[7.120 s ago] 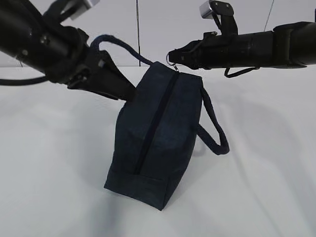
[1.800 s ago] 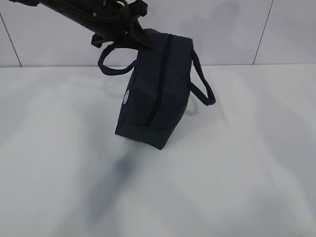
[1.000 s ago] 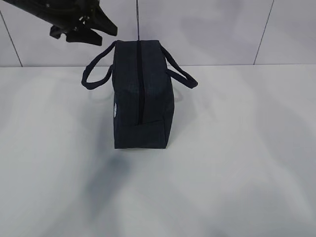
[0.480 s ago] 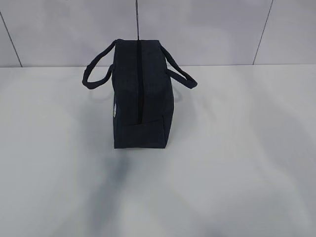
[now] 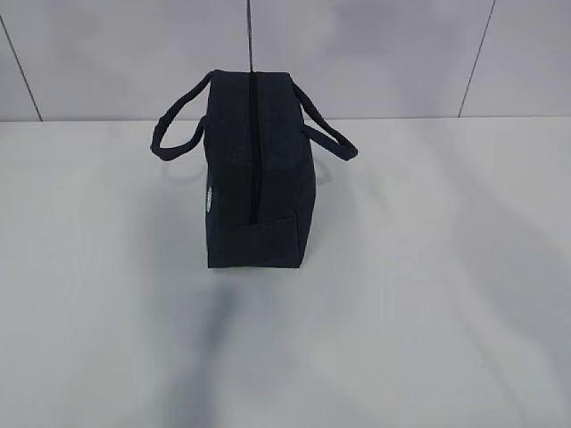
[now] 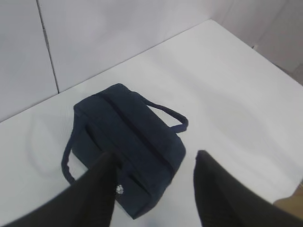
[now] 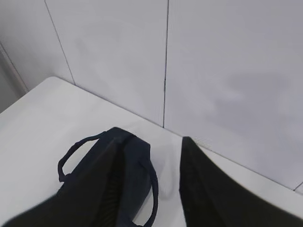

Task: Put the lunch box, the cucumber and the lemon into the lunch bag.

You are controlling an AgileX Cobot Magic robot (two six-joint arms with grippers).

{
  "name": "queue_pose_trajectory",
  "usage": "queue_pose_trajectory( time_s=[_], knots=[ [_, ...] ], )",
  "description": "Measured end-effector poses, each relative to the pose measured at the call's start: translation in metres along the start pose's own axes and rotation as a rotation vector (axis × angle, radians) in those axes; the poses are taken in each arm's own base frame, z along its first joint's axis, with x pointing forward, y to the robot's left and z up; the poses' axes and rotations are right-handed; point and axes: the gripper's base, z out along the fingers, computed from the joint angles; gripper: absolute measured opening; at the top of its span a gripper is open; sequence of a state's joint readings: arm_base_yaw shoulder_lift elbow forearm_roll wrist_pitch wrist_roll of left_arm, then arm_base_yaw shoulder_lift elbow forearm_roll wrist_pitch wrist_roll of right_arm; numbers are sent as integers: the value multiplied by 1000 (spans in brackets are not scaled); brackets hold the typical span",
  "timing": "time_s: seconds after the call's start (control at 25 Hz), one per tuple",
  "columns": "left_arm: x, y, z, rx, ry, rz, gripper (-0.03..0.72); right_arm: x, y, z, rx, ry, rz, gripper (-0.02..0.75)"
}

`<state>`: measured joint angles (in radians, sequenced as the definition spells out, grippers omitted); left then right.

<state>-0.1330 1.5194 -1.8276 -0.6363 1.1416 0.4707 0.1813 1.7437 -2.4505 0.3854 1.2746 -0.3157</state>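
Standing zipped lunch bag (image 5: 254,174), white table (image 5: 428,294)

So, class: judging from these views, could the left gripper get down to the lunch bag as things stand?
Probably yes. The left gripper hangs open above the lunch bag, and nothing lies between them on the table.

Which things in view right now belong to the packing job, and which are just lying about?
Belonging to the job:
- lunch bag, upright on the table, zipper shut
- left gripper, open, above the bag
- right gripper, open, above the bag

Lying about:
- nothing but the white table

The lunch box, cucumber and lemon are not visible in any view.
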Motion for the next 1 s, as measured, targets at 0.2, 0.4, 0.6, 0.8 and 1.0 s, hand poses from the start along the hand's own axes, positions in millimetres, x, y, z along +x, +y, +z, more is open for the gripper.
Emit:
queue_pose_trajectory(
  time_s=[0.2, 0.4, 0.6, 0.8, 1.0],
  knots=[
    [23, -23, -27, 22, 0, -14, 372, -7, 24, -70, 36, -94, -20, 301],
    [56, -49, -63, -21, -10, 14, 372, 15, 47, -123, 67, -87, -22, 299],
    [91, -83, -112, -80, -76, 90, 372, 61, 67, -160, 92, -23, -10, 294],
    [139, -108, -148, -155, -100, 119, 372, 116, 89, -190, 96, -3, 29, 293],
    [188, -125, -171, -229, -133, 119, 372, 174, 107, -206, 91, 26, 80, 293]
  ],
)
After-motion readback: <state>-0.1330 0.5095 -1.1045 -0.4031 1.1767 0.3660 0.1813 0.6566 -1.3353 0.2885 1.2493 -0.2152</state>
